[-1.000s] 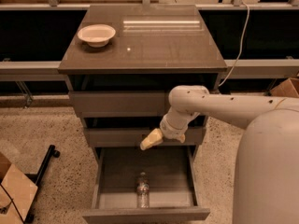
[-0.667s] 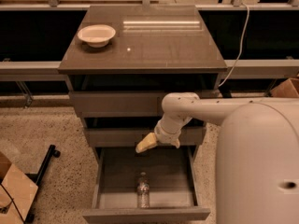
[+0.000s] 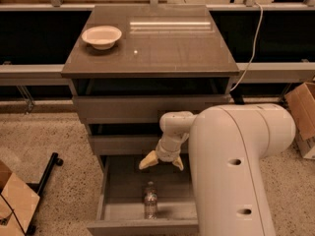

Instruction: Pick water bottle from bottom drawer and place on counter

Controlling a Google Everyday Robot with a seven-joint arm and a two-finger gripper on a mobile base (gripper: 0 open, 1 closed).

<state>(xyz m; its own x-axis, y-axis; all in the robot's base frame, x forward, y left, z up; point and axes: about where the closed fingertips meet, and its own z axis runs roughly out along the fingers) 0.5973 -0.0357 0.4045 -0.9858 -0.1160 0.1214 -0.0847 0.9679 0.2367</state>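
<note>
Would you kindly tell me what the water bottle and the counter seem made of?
The water bottle looks like clear plastic, see-through; the counter glossy grey-brown laminate or similar, mirroring a light streak. The claw hangs open above it, over the bottom drawer.

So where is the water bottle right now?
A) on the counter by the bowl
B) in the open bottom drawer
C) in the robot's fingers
B: the water bottle lies in the open bottom drawer, and the gripper hangs above it, fingers open and empty.
</note>
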